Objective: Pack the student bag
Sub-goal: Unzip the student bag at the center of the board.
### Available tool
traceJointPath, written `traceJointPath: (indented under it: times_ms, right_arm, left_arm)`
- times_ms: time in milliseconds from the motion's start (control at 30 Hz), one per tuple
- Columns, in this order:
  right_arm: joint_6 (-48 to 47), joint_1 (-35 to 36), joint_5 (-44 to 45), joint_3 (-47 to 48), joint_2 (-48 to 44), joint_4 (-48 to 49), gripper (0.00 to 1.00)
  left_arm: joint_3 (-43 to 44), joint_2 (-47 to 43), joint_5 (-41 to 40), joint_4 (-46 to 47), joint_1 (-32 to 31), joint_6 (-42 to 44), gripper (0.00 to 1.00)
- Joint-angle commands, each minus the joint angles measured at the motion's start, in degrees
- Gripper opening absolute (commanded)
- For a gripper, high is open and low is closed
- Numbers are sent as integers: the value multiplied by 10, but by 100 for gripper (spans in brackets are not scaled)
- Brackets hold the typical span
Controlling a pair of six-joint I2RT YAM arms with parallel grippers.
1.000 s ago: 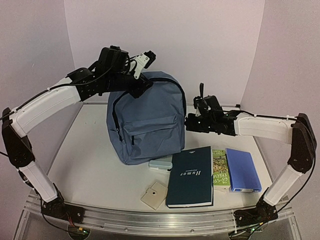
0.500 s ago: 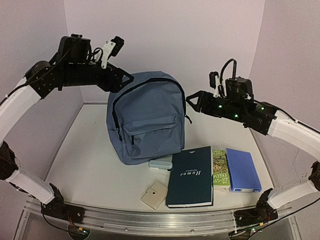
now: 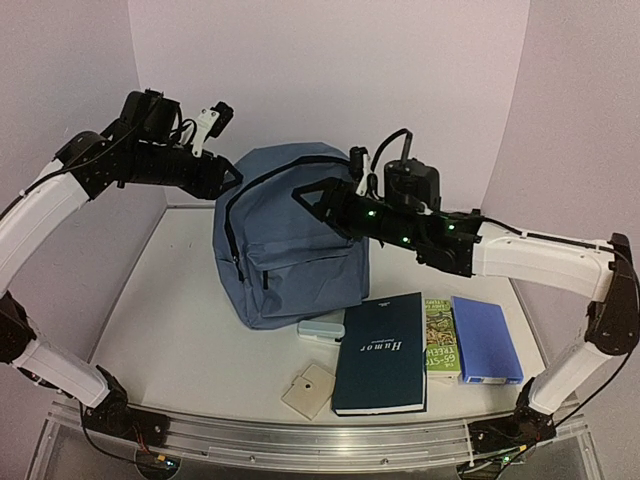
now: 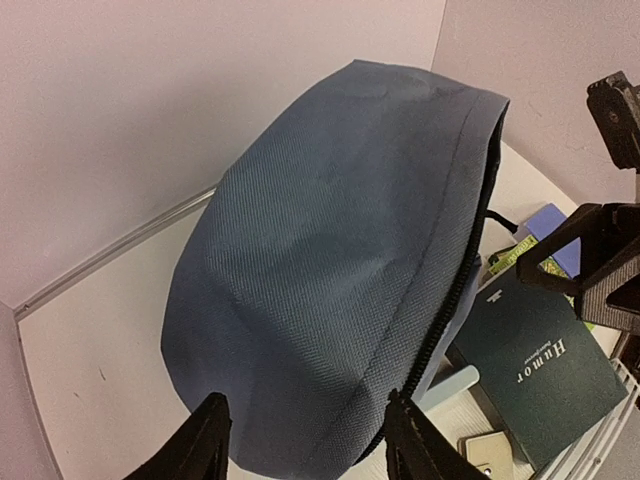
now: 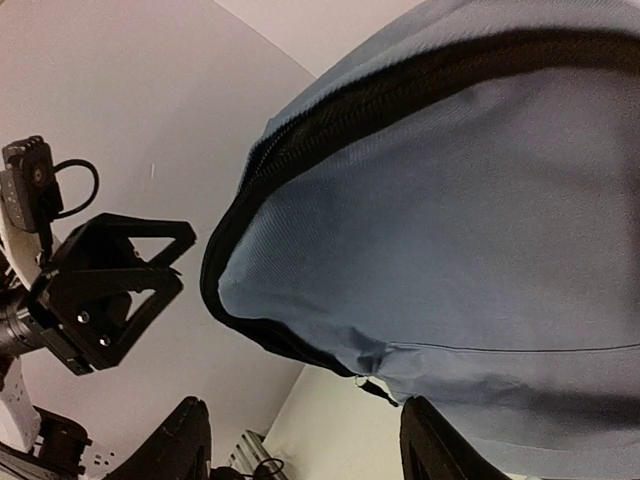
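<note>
Left edge: a broad stretch of the white desk (image 3: 170, 310) shows between the lilac side wall and the bag.
Left fingers (image 3: 228, 180): black, spread wide with nothing between them, raised just beside the bag's upper left curve; whether they touch it cannot be told.
Bag: the large slate-blue fabric backpack (image 3: 290, 250) stands upright at the middle back of the desk, front pocket facing the arms, black zipper arcing over its top.
Right fingers (image 3: 318, 200): black, parted and holding nothing, in the air before the bag's upper right front, pointing left.
Bag's foot: a small pale blue-and-white case (image 3: 322, 329) lies there; a beige wallet sits nearer the front edge.
Right of the bag: a dark green hardcover book (image 3: 382, 352), a green illustrated paperback (image 3: 441, 335) and a flat blue box (image 3: 485, 338) lie side by side, below the right arm's white forearm.
</note>
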Motion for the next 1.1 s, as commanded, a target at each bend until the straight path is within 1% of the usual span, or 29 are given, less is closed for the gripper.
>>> traceJointPath:
  times_ms: [0,100,267,367,433,533,600,733,800,1000,1067]
  right_arm:
    - [57,13,-12,55,38,93,61]
    - [63,19,-14,79,61,105,61]
    - [80,22,12,107,89,109,61]
    - [88,22,33,119,105,108,58]
    - [92,22,47,126,114,106,53]
    - [96,21,55,137,127,105,41]
    - [95,22,55,138,132,104,33]
    - [92,22,57,123,125,104,9]
    - [88,23,58,109,114,104,1]
    - [84,37,79,32,67,109,0]
    - [88,43,80,1,55,113,0]
  left_arm:
    - [-25,-16,41,42,5,-2,48]
    - [-38,-15,72,48,5,6,47]
    - [-39,0,73,42,6,7,42]
    - [-44,-1,79,47,6,8,40]
    - [-46,-2,82,49,6,8,39]
    - [-47,-3,84,48,6,9,39]
    - [-48,-3,83,49,6,9,39]
    - [-51,-7,82,54,5,6,39]
    - [-54,-9,80,60,6,5,42]
    - [-61,-7,65,73,6,7,48]
    - [-63,-4,60,77,6,7,49]
